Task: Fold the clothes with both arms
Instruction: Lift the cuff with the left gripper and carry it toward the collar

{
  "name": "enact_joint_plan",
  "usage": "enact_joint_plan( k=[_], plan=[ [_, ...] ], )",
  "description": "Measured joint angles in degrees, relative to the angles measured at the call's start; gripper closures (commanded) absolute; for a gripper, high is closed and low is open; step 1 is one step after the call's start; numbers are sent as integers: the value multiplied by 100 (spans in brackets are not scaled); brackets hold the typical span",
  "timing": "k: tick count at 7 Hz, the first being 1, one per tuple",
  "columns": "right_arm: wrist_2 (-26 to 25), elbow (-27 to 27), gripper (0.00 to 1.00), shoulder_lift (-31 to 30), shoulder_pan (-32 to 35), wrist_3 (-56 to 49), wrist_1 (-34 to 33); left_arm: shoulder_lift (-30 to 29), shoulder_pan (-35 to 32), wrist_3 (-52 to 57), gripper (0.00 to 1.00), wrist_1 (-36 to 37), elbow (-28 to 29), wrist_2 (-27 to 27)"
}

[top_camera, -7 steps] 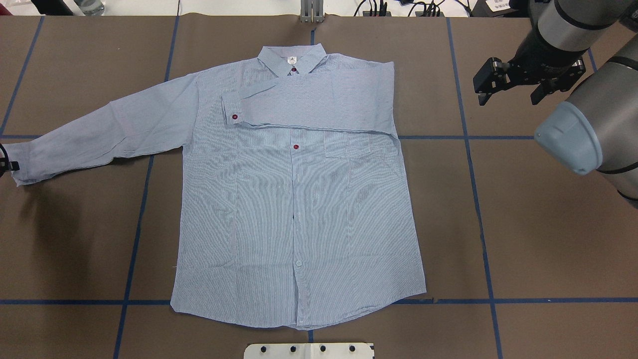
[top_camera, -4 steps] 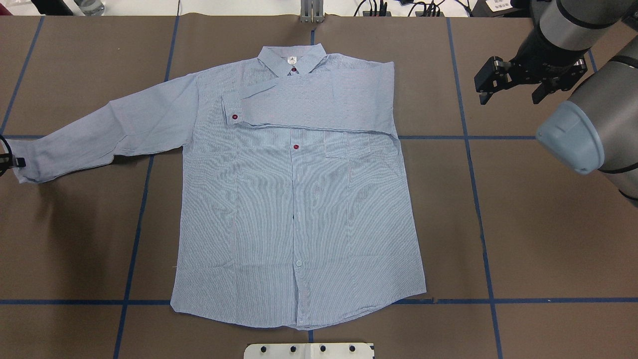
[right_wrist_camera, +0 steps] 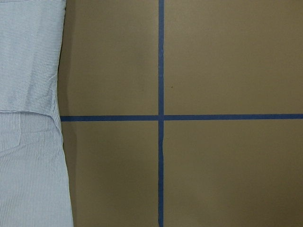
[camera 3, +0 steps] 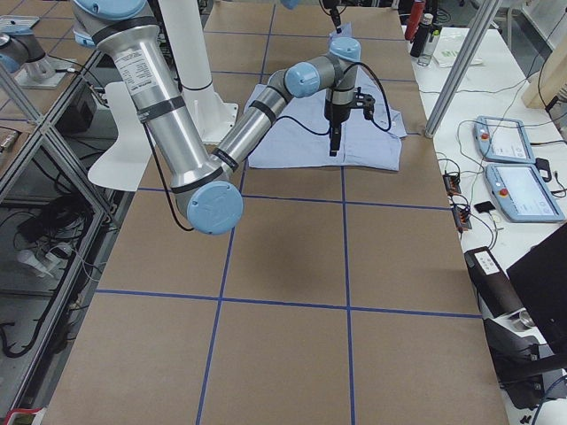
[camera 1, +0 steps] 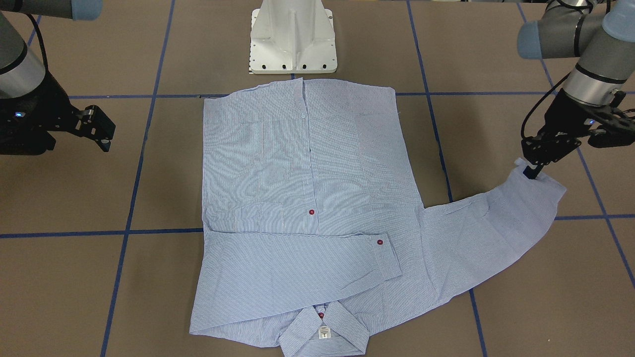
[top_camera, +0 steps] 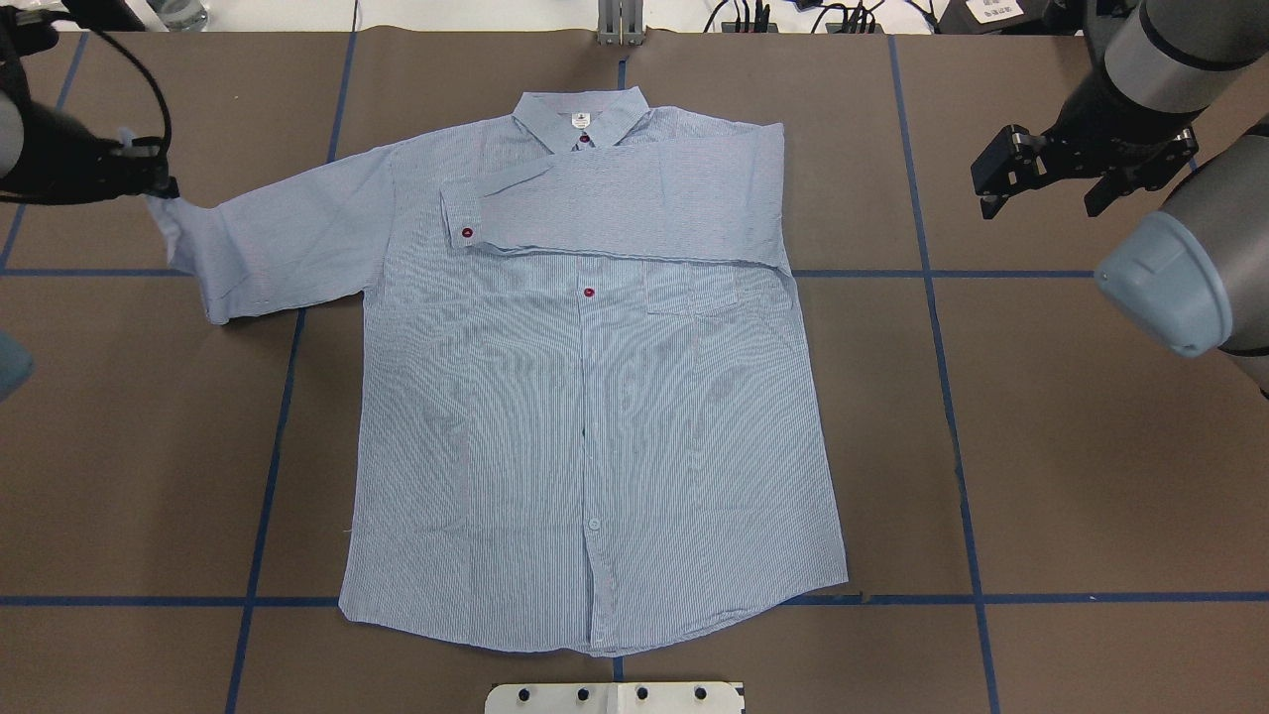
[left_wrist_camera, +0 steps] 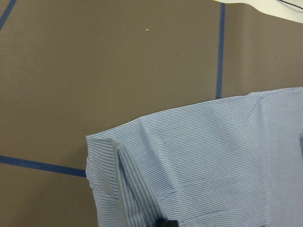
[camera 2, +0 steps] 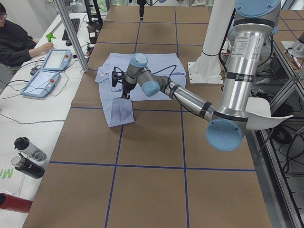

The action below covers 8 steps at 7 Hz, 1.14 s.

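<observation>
The light blue striped shirt lies front up on the brown table, with its collar at the far side. One sleeve is folded flat across the chest. The other sleeve is raised at its cuff, and my left gripper is shut on that cuff. In the left wrist view the sleeve hangs doubled over below the camera. My right gripper hovers open over bare table to the right of the shirt. The right wrist view shows only the shirt's edge.
The white pedestal base stands at the near edge by the shirt's hem. Blue tape lines grid the table. Cables lie along the far edge. A person sits at a side table with tablets.
My left gripper has lifted the cuff and carried it away from the near left, toward the far side and inward, so the sleeve now doubles back. The right gripper has drifted slightly right.
</observation>
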Motion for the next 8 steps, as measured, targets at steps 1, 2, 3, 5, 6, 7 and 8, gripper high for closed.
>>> enact_joint_plan(
  k=[1,2,3,5,6,7,8],
  plan=[
    [38,-3,0,-57,159,-366,-10,-674,14,-9,100,705,-7,-11],
    [120,-18,0,-178,357,-830,-13,-1277,31,-64,100,1310,-3,-98],
    [205,-28,0,-321,527,-1251,-11,-1753,80,-306,100,1665,19,-247],
    [281,-36,0,-498,703,-1603,-5,-2657,398,-1181,100,1824,379,-403],
    [289,-38,0,-520,728,-1636,-5,-3044,555,-1555,100,1785,675,-416],
    [290,-39,0,-526,736,-1644,-4,-3292,667,-1877,100,1611,937,-419],
    [287,-39,0,-528,739,-1645,-4,-3426,741,-2174,100,1280,1204,-421]
  ],
)
